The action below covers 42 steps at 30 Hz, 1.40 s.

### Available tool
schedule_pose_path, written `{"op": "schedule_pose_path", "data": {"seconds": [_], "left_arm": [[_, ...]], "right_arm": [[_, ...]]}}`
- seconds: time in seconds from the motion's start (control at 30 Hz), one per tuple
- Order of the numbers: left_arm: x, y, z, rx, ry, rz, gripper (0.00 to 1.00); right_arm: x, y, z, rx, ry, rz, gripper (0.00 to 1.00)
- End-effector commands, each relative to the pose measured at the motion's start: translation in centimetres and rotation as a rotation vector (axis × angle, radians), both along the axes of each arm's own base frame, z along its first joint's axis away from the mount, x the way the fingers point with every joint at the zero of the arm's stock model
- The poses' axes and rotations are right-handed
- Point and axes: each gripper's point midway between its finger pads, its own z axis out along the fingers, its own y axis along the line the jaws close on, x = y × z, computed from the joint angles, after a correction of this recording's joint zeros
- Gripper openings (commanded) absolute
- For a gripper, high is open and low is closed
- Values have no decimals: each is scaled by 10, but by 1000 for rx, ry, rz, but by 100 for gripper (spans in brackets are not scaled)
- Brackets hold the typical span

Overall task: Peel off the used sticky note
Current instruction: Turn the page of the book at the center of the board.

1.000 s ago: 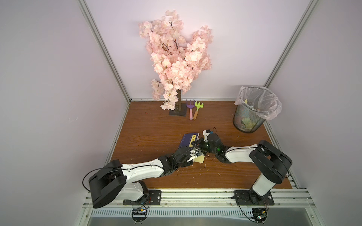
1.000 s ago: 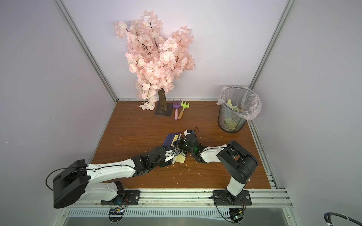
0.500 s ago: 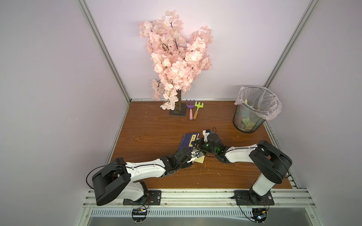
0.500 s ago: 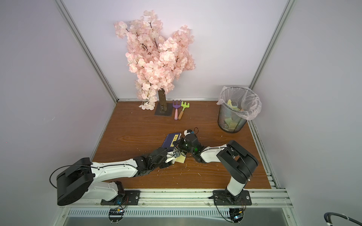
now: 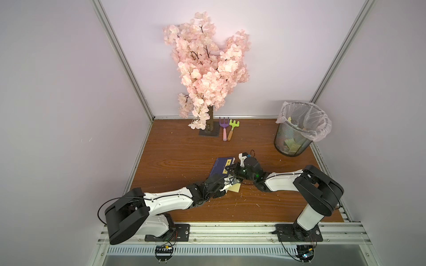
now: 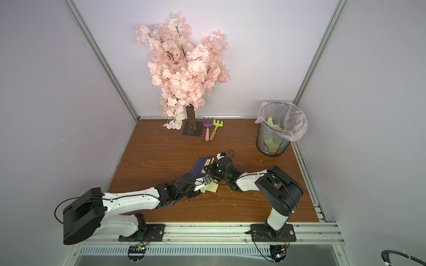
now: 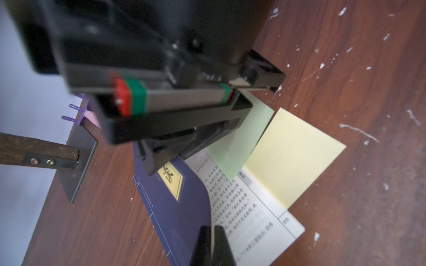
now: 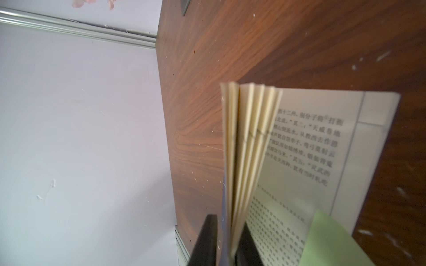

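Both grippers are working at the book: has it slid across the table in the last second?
No. In a top view the book keeps the same spot and slant relative to the purple rake.

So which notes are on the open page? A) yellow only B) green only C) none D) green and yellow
D: in the left wrist view a green note and a yellow note both overlap the printed page.

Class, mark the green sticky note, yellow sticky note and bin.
green sticky note [image 7: 242,138]: left wrist view, sheet centre
yellow sticky note [image 7: 292,156]: left wrist view, sheet centre
bin [image 5: 280,138]: a top view, mesh wall
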Motion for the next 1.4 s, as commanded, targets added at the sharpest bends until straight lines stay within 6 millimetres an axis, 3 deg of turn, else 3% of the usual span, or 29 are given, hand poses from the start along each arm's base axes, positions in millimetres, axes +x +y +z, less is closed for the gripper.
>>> {"op": "schedule_pose_path", "data": {"seconds": [0.0, 0.17, 0.37, 0.47, 0.6, 0.8, 1.13, 1.37], "left_arm": [[2, 0, -1, -34, 47, 30, 2], [17, 8, 12, -172, 209, 82, 2], [11, 7, 1, -220, 435, 65, 2], [17, 9, 1, -265, 457, 88, 2], [25, 13, 10, -310, 445, 115, 2], [27, 17, 20, -380, 488, 127, 2], [30, 20, 31, -426, 483, 139, 2], [39, 34, 33, -471, 489, 176, 2]], "right_arm": [[3, 0, 12, -17, -48, 10, 24], [-3, -11, 18, -48, -86, 8, 42], [-9, -14, 24, -21, -117, 24, 44], [-12, -17, 22, -1, -120, 15, 44], [-14, -20, 18, 8, -120, -1, 38], [-11, -17, 17, 15, -132, -7, 15], [1, -1, -6, -20, -101, -12, 6], [-1, 6, -48, -66, -32, -12, 5]]}}
